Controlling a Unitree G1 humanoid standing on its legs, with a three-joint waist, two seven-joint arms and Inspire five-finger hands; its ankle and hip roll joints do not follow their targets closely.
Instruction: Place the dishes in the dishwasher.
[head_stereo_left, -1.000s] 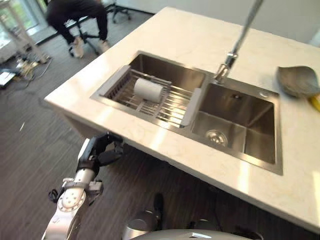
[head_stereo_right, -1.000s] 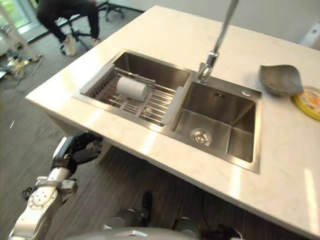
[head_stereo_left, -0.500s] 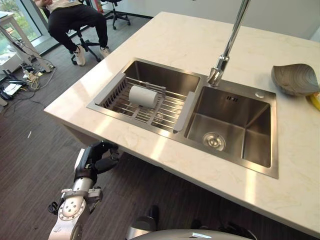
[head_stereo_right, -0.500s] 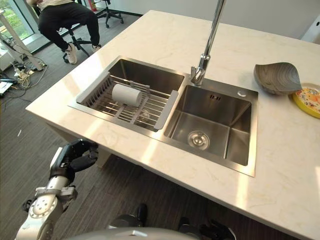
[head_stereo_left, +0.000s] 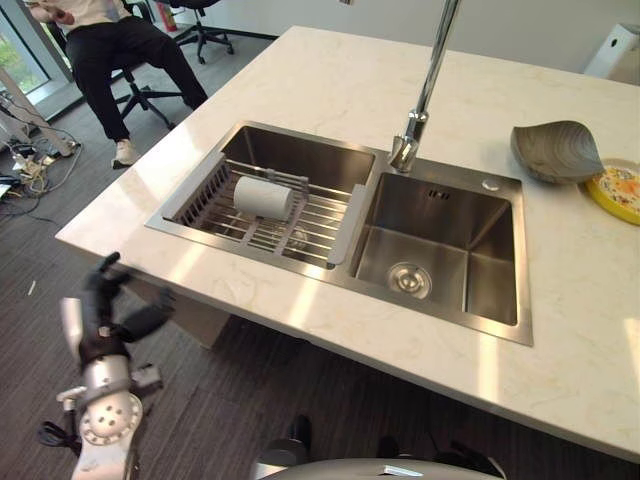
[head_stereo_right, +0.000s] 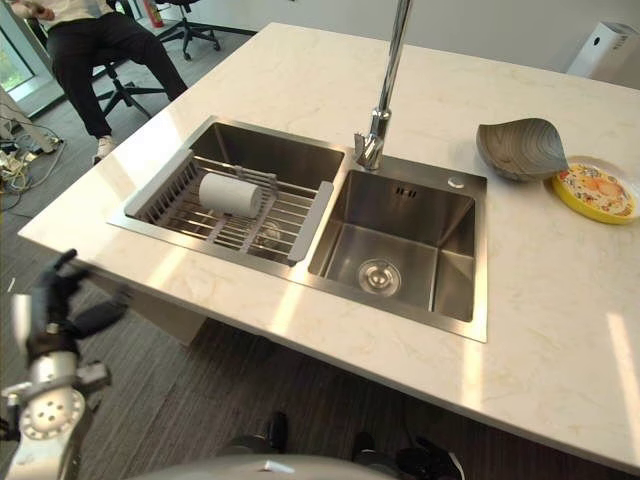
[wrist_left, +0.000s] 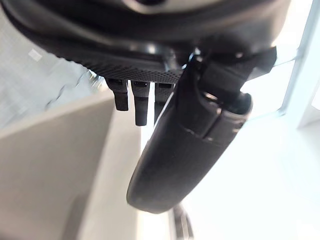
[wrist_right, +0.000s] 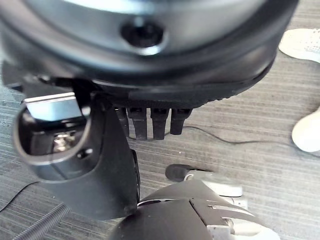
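While the left hand hangs below the near-left corner of the pale stone counter, its fingers are spread loose and it has hold of nothing. The right hand shows in its own wrist view over the grey floor, fingers straight and relaxed, nothing in it either.

The counter holds a steel sink with 2 basins. Across the left basin sits a grey wire rack, and a white cup lies on its side on the rack's bars. The right basin has just its drain in the bottom. A tall tap rises from the rim between the 2 basins.

Toward the far right of the counter rests a grey ribbed bowl, and just beside it, at the edge of view, a yellow plate with a printed pattern.

Beyond the far-left corner a person in dark trousers sits on an office chair.
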